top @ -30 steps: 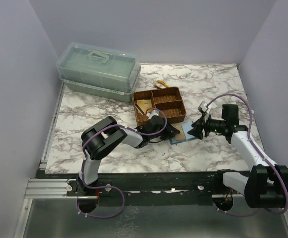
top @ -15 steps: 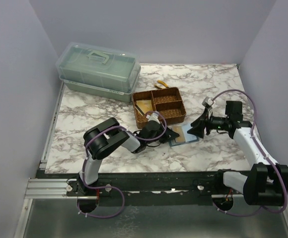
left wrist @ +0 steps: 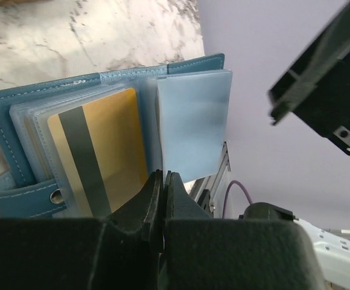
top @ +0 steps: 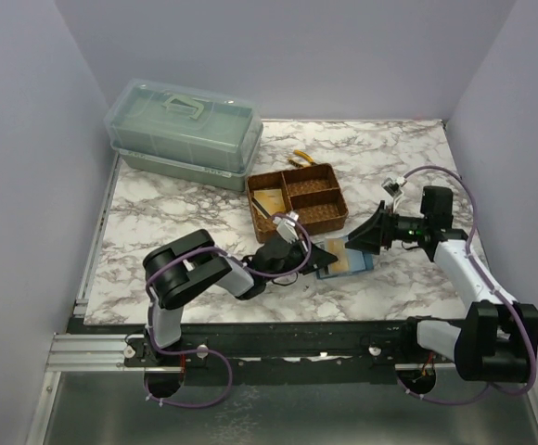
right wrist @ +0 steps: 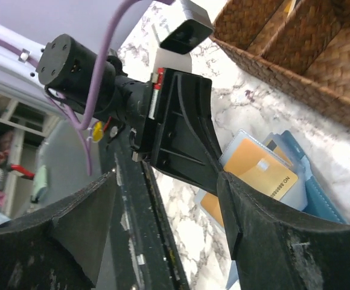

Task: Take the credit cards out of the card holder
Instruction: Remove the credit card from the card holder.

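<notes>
The teal-blue card holder lies open in front of the woven tray. Its clear sleeves fan out in the left wrist view, where the card holder shows a gold credit card with a dark stripe beside a pale sleeve. My left gripper is shut, its tips pinched at the sleeves' near edge. My right gripper hovers open just right of the holder. In the right wrist view a gold credit card with printed numbers sits in a lifted sleeve beyond the open right gripper.
A brown woven three-compartment tray stands behind the holder, also seen as the tray in the right wrist view. Yellow-handled pliers lie behind it. A green lidded storage box fills the back left. Walls close both sides.
My left gripper has shut at the holder's sleeves and shifted slightly nearer and right. My right gripper has opened wider and moved its tips a little left toward the holder.
</notes>
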Tool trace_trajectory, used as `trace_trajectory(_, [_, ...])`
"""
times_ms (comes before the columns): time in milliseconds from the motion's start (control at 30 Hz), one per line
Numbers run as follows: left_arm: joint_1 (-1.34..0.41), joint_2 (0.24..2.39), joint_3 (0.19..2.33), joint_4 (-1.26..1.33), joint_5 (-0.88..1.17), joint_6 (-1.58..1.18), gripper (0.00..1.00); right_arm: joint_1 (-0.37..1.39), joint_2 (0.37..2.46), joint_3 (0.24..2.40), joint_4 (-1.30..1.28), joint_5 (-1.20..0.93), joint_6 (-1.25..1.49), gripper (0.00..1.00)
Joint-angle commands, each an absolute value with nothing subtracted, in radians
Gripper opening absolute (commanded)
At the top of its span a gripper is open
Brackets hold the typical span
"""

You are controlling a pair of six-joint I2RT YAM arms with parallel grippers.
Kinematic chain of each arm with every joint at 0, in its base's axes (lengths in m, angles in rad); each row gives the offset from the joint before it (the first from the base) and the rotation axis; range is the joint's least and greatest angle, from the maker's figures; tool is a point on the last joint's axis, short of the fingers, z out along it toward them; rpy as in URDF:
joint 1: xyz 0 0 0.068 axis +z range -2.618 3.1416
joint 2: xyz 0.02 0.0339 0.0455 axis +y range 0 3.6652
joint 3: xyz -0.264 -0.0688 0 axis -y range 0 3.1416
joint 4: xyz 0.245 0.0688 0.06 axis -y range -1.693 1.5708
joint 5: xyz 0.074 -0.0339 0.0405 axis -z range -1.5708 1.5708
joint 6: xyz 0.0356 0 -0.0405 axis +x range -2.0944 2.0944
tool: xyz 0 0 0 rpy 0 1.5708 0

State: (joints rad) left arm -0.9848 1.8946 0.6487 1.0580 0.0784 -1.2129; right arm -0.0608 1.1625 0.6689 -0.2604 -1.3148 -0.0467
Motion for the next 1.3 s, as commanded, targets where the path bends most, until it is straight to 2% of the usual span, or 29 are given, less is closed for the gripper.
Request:
trace_trajectory(0, [-1.018, 1.842, 0.634, 1.184, 0.01, -1.148, 0.0, -0.066, 1.196, 0.629, -0.179, -1.366, 0.105, 0.76])
trace_trajectory(133, [-1.021, 1.828, 0.635, 1.187, -0.038, -1.13, 0.0, -0.065, 1.234, 0.615, -0.169, -1.375, 0.131, 0.77])
trace_trajectory(433, [-1.022, 1.774, 0.641, 1.181, -0.099, -1.092, 0.0, -0.065, 1.25, 0.621, -0.178, -1.245, 0.161, 0.76])
trace_trajectory(1267, [-1.023, 1.718, 0.677, 1.239, 0.088, -1.019, 0.0, -0.112, 1.169, 0.597, -0.098, -1.339, 0.205, 0.76])
